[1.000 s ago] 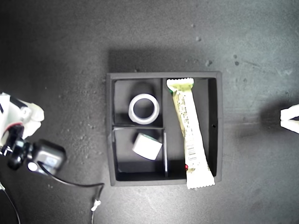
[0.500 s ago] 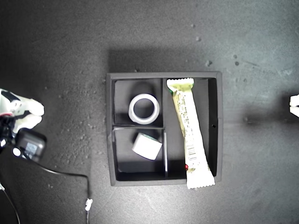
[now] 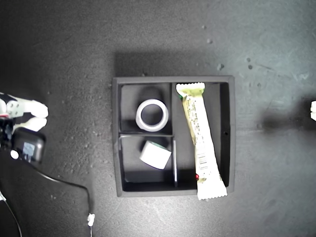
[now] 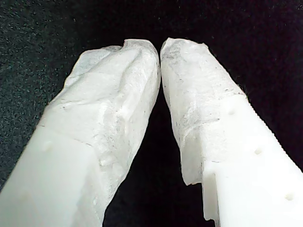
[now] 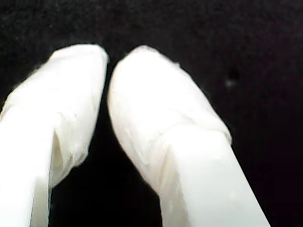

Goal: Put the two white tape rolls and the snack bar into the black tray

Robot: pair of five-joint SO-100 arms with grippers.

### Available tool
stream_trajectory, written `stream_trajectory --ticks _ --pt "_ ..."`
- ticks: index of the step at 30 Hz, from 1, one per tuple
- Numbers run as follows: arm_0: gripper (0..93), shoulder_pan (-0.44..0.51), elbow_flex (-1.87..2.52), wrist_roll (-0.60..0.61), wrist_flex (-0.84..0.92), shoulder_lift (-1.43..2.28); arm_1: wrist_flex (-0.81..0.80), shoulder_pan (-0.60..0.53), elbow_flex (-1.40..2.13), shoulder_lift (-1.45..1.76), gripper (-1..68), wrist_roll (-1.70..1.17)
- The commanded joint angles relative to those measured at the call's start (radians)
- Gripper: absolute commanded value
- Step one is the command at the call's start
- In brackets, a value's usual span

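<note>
Both tape rolls (image 3: 152, 115) sit in the black tray (image 3: 116, 133); snack bar (image 3: 201, 144) overhangs its near wall, long axis near-far; both hands (image 4: 160, 47) empty, tips nearly together

A dark, speckled matte tabletop (image 3: 59, 49) fills the whole background.

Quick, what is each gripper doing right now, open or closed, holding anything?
My first gripper: closed, white padded fingertips together, holding nothing.
My second gripper: closed, white padded fingertips nearly touching, holding nothing.
</note>
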Motion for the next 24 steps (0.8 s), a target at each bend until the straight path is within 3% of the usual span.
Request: stream_trajectory --ticks 1,3,8,24 --pt "1.2 0.075 0.058 -0.158 0.038 0.044 0.002 -0.005 0.012 0.009 0.2 0.000" --pt "1.0 0.089 0.058 -0.153 0.038 0.049 0.002 -0.005 0.012 0.009 0.2 0.000" --pt "1.1 0.087 0.058 0.140 0.038 0.049 0.002 -0.005 0.012 0.009 0.2 0.000" --pt "1.1 0.087 0.058 0.146 0.038 0.049 0.002 -0.005 0.012 0.011 0.2 0.000"
